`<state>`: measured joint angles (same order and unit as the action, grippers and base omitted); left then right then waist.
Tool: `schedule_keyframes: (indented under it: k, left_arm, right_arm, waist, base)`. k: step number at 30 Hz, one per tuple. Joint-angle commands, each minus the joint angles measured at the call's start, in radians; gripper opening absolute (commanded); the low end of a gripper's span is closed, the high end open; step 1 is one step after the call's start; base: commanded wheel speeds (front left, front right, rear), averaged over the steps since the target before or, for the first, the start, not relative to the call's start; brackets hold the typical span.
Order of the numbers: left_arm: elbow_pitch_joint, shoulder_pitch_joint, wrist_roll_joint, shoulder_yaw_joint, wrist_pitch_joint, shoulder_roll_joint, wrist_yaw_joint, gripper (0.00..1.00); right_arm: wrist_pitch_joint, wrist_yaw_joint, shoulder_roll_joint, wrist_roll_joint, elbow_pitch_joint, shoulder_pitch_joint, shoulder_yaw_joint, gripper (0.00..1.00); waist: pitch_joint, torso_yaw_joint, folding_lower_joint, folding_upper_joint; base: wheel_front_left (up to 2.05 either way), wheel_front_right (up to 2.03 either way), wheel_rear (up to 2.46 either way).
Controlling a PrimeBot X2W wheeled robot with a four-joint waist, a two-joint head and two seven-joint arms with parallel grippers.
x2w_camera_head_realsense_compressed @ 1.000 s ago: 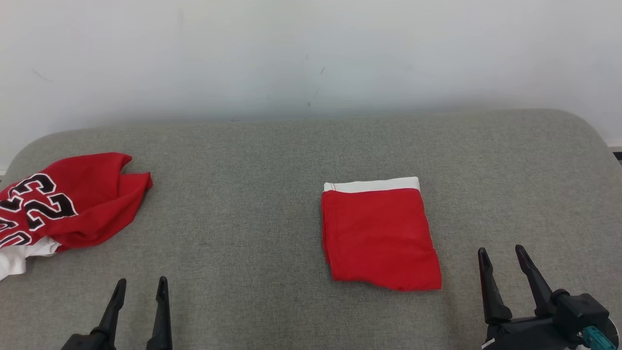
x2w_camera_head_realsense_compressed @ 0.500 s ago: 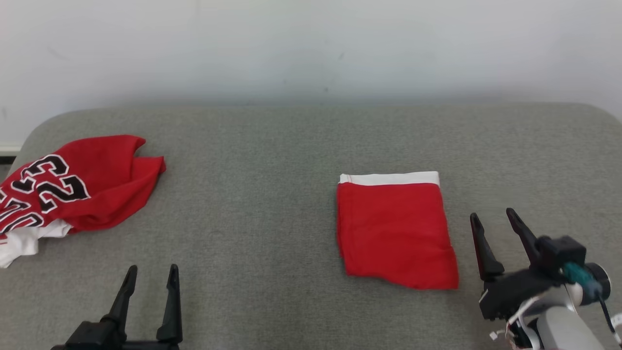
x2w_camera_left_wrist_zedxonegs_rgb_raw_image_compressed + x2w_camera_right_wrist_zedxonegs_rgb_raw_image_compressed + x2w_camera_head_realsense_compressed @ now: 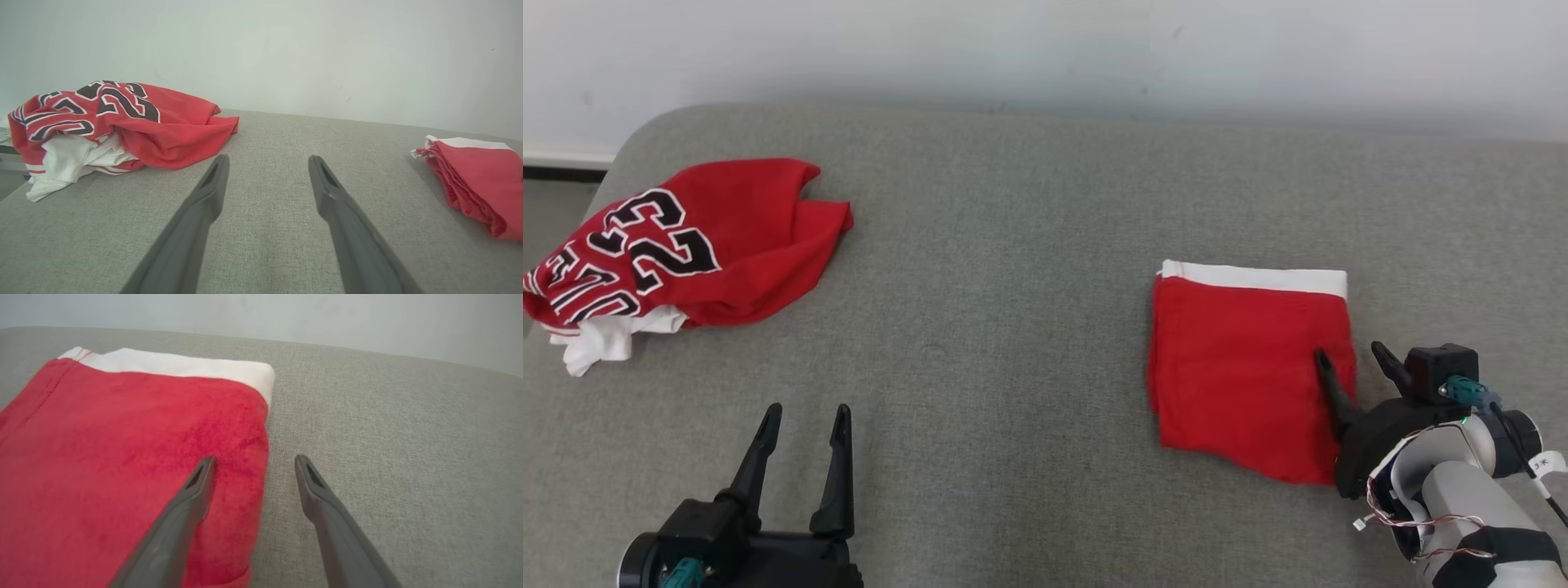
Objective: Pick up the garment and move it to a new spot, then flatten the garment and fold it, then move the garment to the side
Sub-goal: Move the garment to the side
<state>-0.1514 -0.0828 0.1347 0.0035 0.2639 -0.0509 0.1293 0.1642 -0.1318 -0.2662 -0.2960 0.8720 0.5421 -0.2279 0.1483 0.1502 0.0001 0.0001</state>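
The garment [image 3: 1241, 367] lies folded into a red rectangle with a white band along its far edge, on the right part of the grey padded surface [image 3: 996, 327]. My right gripper [image 3: 1347, 351] is open and straddles the garment's right edge. In the right wrist view, the right gripper [image 3: 254, 458] has its left finger over the red garment [image 3: 122, 457] and its right finger over bare grey fabric. My left gripper [image 3: 809, 408] is open and empty near the front left. The left wrist view shows the left gripper [image 3: 268, 157] above bare surface, with the garment [image 3: 478, 175] far to its right.
A crumpled red jersey [image 3: 694, 237] with black-and-white numbers and white lining lies at the far left, near the surface's rounded corner; the left wrist view has this jersey [image 3: 122, 118] at its left. A pale wall runs along the back.
The head camera has shifted, so the whole scene sits further right in the picture. My right gripper has moved forward and left, from beside the garment onto its right edge. Both grippers stay open.
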Motion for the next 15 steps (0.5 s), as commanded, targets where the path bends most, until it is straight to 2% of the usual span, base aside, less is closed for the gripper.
schedule_keyframes:
  k: [1, 5, 6, 7, 8, 10, 15]
  left_arm:
    - [-0.002, -0.014, 0.014, -0.002, 0.001, 0.0, -0.002, 1.0]
    - [-0.003, -0.021, 0.015, -0.007, 0.001, 0.001, -0.008, 1.0]
    - [-0.004, -0.02, 0.014, -0.007, 0.001, 0.001, -0.01, 1.0]
    - [-0.003, -0.018, 0.014, -0.006, 0.001, 0.001, -0.013, 1.0]
    - [-0.003, -0.015, 0.015, -0.006, 0.001, 0.001, -0.015, 1.0]
    - [-0.004, -0.014, 0.017, -0.003, 0.001, 0.001, -0.017, 1.0]
    - [0.014, -0.038, 0.023, -0.009, 0.0, 0.0, -0.019, 1.0]
  right_arm:
    - [0.0, 0.003, -0.002, -0.009, 0.026, 0.015, -0.008, 1.0]
    - [-0.006, 0.002, 0.019, -0.034, 0.118, 0.035, -0.044, 1.0]
    - [-0.008, 0.002, 0.029, -0.048, 0.136, 0.037, -0.055, 0.79]
    - [-0.009, 0.002, 0.041, -0.057, 0.149, 0.035, -0.067, 0.08]
    - [-0.01, 0.002, 0.048, -0.065, 0.16, 0.033, -0.081, 0.0]
    - [-0.002, 0.001, 0.048, -0.084, 0.175, 0.041, -0.105, 0.0]
    - [0.014, 0.003, -0.002, -0.1, 0.172, 0.117, -0.166, 0.0]
  waist:
    - [0.034, 0.033, -0.0001, -0.0001]
    - [0.041, 0.037, -0.0001, -0.0001]
    - [0.04, 0.035, -0.0001, -0.0001]
    - [0.038, 0.031, -0.0001, -0.0001]
    - [0.036, 0.026, -0.0001, -0.0001]
    - [0.034, 0.014, -0.0001, -0.0001]
    - [0.062, -0.024, -0.0001, -0.0001]
  base:
    - [0.0, 0.0, 0.0]
    - [0.0, 0.0, 0.0]
    - [0.0, 0.0, 0.0]
    - [0.0, 0.0, 0.0]
    - [0.0, 0.0, 0.0]
    - [0.0, 0.0, 0.0]
    - [0.0, 0.0, 0.0]
